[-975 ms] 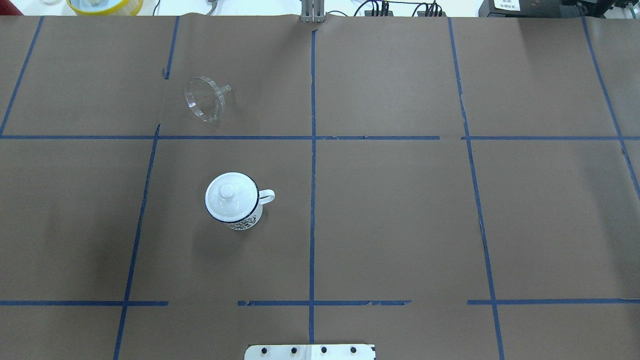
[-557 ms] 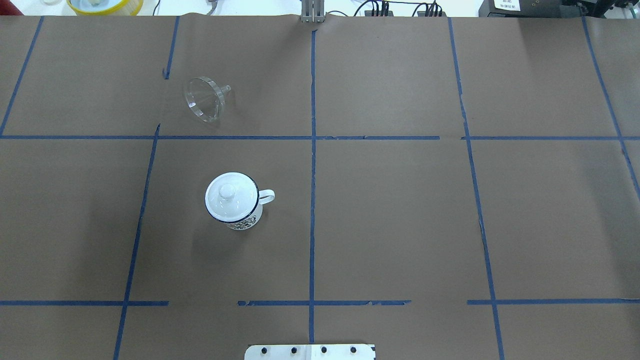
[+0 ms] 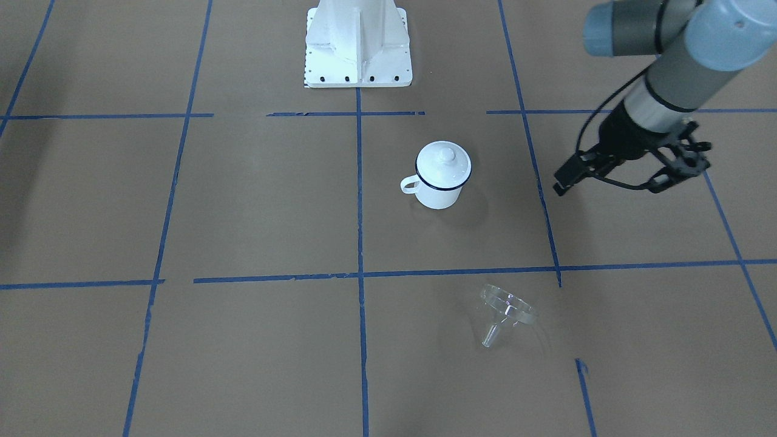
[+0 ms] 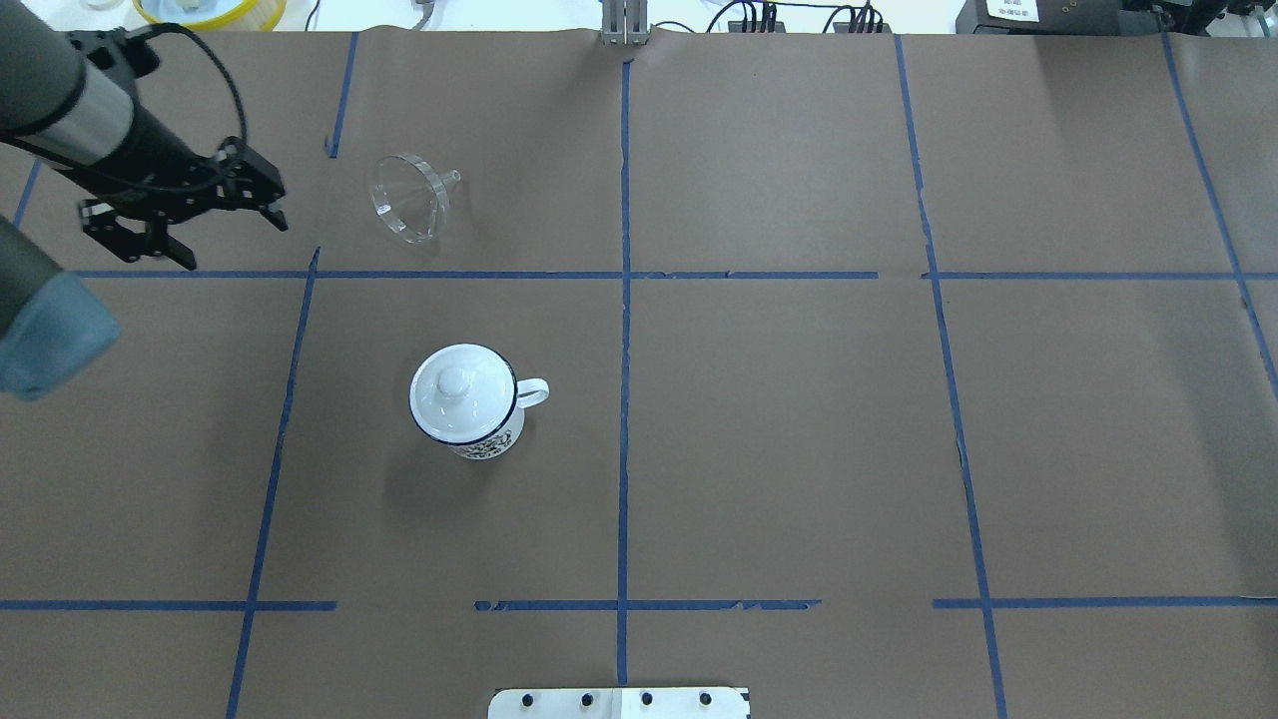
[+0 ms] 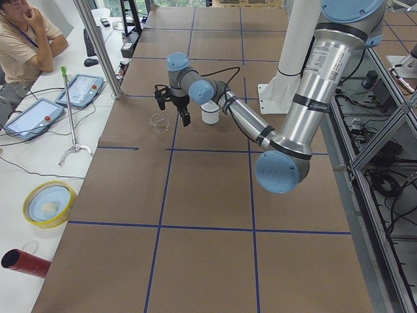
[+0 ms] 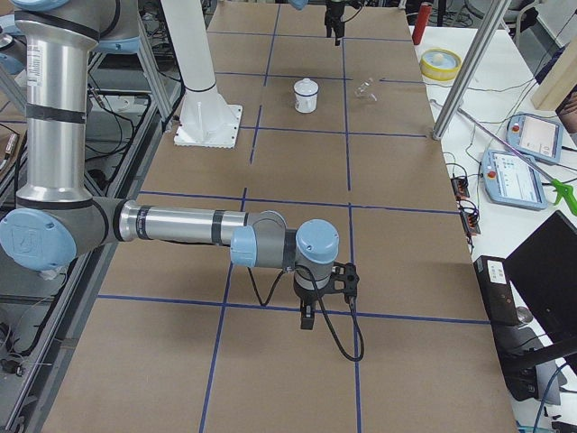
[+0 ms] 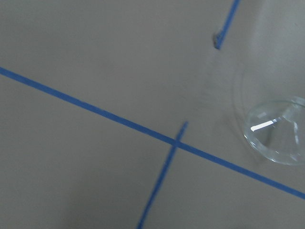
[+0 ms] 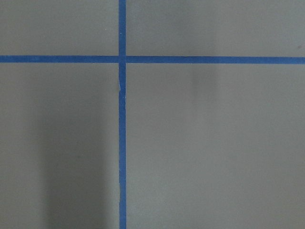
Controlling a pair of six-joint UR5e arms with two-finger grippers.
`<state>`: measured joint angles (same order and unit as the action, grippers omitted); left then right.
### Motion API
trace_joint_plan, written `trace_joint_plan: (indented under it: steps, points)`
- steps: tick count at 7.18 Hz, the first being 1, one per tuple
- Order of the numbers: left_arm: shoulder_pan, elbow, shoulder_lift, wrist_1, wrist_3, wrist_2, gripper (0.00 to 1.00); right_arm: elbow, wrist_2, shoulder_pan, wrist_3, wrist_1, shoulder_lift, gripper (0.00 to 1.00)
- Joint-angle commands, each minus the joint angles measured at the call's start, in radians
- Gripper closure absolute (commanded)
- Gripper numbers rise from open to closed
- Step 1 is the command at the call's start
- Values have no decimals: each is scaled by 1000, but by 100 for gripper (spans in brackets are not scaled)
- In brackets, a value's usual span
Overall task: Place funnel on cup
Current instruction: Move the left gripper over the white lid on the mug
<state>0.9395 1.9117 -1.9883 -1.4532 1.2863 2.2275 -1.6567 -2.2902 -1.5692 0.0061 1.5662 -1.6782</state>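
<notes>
The clear funnel [image 4: 407,200] lies on its side on the brown paper, spout toward the middle of the table; it also shows in the front view [image 3: 507,311] and in the left wrist view [image 7: 279,136]. The cup [image 4: 491,442], a white mug with a dark blue rim [image 3: 438,195], stands upright nearer the base with a white knobbed lid [image 4: 457,389] on it. My left gripper [image 4: 230,240] is open and empty, above the table to the left of the funnel [image 3: 607,189]. My right gripper [image 6: 311,320] shows only in the exterior right view, far from both; it is open and empty.
The robot's white base plate [image 4: 619,702] sits at the near edge. A yellow bowl [image 5: 49,203], a red cylinder [image 5: 26,262], tablets and a metal post [image 5: 98,45] stand off the table's far side, where an operator [image 5: 26,32] sits.
My left arm has come into the overhead view from the left with its gripper open, toward the funnel. The funnel and the cup have not moved.
</notes>
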Motion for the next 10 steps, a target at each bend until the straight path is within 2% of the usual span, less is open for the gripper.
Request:
trace_joint_plan:
  steps: [1,3,6,7,9,10]
  points:
    - [-215,46,-87,94,255,-92,1,0,0,0,0,0,0,0]
    - [-279,31,-138,99,365,-103,1,0,0,0,0,0,0,0]
    - [-304,23,-162,99,378,-221,2,0,0,0,0,0,0,0]
    - [-335,-15,-173,97,378,-226,2,0,0,0,0,0,0,0]
    - [-344,-25,-173,96,380,-226,10,0,0,0,0,0,0,0]
    - [-346,-25,-176,97,380,-232,23,0,0,0,0,0,0,0]
